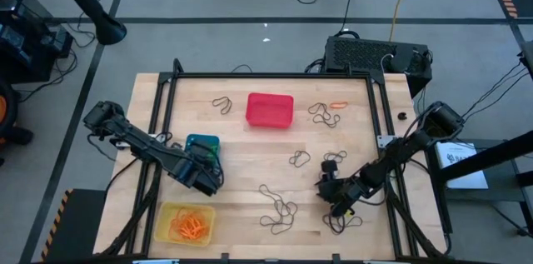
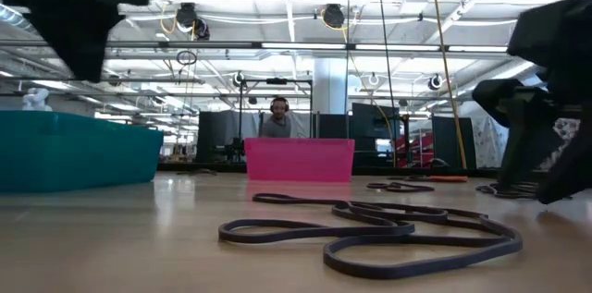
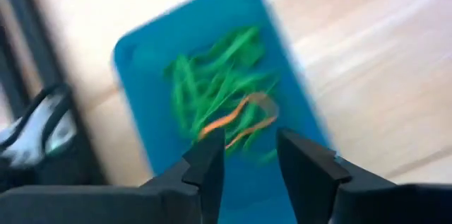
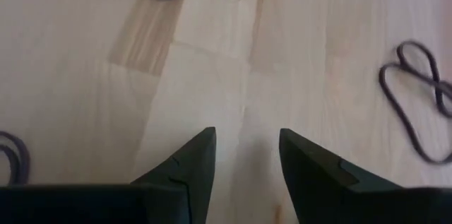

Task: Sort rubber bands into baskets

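Observation:
My left gripper (image 1: 206,176) (image 3: 247,143) hangs open over the blue basket (image 1: 202,143) (image 3: 148,132) at the table's left. Green rubber bands (image 3: 212,83) fill this basket, and one orange band (image 3: 244,118) lies over them just beyond my fingertips. The yellow basket (image 1: 185,222) near the front left holds orange bands (image 1: 191,227). The red basket (image 1: 269,108) stands at the far middle. My right gripper (image 1: 326,187) (image 4: 247,139) is open, low over bare wood at the right, with dark bands (image 4: 420,104) lying beside it.
Dark bands lie loose on the wood: near the front middle (image 1: 279,210) (image 2: 370,228), at the centre (image 1: 298,158), far left of the red basket (image 1: 221,104) and right of it (image 1: 321,112). One orange band (image 1: 338,105) lies at the far right. A black frame (image 1: 266,75) borders the table.

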